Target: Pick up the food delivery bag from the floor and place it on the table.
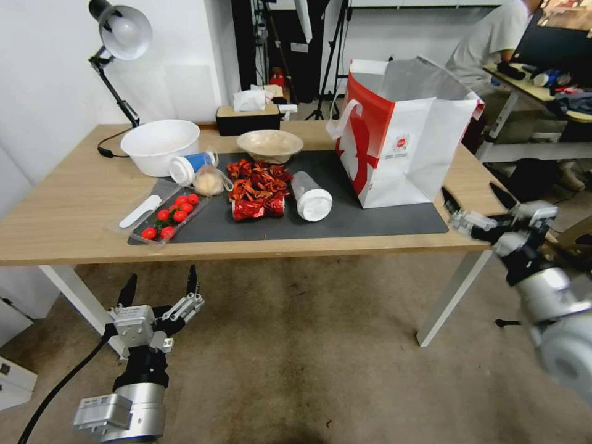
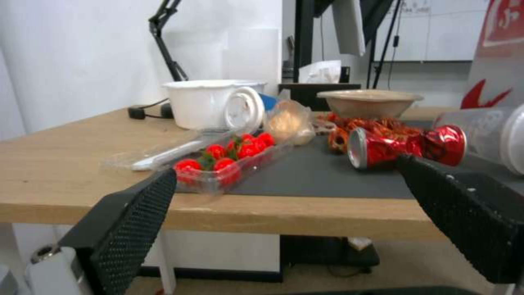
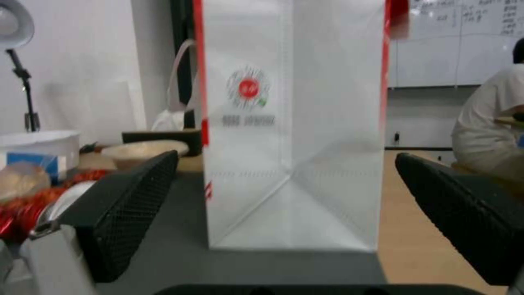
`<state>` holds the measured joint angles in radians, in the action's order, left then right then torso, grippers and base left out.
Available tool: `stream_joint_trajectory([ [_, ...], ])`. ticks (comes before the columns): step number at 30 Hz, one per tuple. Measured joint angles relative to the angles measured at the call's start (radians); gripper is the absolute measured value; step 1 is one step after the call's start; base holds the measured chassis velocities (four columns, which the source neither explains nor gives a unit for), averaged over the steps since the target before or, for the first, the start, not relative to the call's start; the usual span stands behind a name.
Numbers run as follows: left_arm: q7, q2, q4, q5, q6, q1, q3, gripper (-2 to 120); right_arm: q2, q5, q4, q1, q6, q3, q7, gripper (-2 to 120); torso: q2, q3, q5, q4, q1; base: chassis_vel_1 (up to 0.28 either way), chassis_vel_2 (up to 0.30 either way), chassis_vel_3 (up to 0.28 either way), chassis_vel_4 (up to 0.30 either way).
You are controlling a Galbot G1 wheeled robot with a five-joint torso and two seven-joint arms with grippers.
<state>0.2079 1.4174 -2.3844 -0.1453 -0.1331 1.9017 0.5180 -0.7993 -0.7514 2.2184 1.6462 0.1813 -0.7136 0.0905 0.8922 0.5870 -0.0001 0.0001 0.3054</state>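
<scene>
The food delivery bag (image 1: 394, 135) stands upright on the dark grey mat at the right end of the table (image 1: 68, 209), its foil-lined mouth open. In the right wrist view its white side with the round red logo (image 3: 289, 135) faces the camera. My right gripper (image 1: 478, 206) is open at the table's right front corner, a short way from the bag, with nothing between its fingers. My left gripper (image 1: 160, 287) hangs open over the floor (image 1: 308, 345), below the table's front edge.
On the table lie a white bowl (image 1: 159, 145), a beige bowl (image 1: 269, 145), a tray of red fruit (image 1: 169, 219), a red can (image 1: 256, 206), a lying plastic cup (image 1: 310, 196) and a tissue box (image 1: 246, 117). A desk lamp (image 1: 120, 37) stands at the back left.
</scene>
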Motion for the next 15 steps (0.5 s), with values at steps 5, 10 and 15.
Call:
stream_joint_trajectory([
  [5,-0.005,-0.004,0.022,0.003,-0.019,-0.006,-0.002,100,-0.086,0.109,0.006,0.060,0.038,0.062,-0.004,100,0.000,0.000,0.0000,-0.0001,0.000,0.000,0.000,0.000,0.000],
  [10,-0.021,-0.003,0.037,0.010,-0.042,-0.002,-0.006,100,-0.141,0.184,-0.002,0.086,0.065,0.121,-0.009,100,0.000,0.000,-0.0002,-0.0001,0.000,0.000,0.000,0.000,0.000],
  [15,-0.031,0.001,0.061,0.022,-0.060,-0.004,-0.008,100,-0.184,0.245,-0.030,0.061,0.075,0.168,0.011,100,0.000,0.000,0.0001,0.0001,0.000,0.000,0.000,0.000,0.000],
])
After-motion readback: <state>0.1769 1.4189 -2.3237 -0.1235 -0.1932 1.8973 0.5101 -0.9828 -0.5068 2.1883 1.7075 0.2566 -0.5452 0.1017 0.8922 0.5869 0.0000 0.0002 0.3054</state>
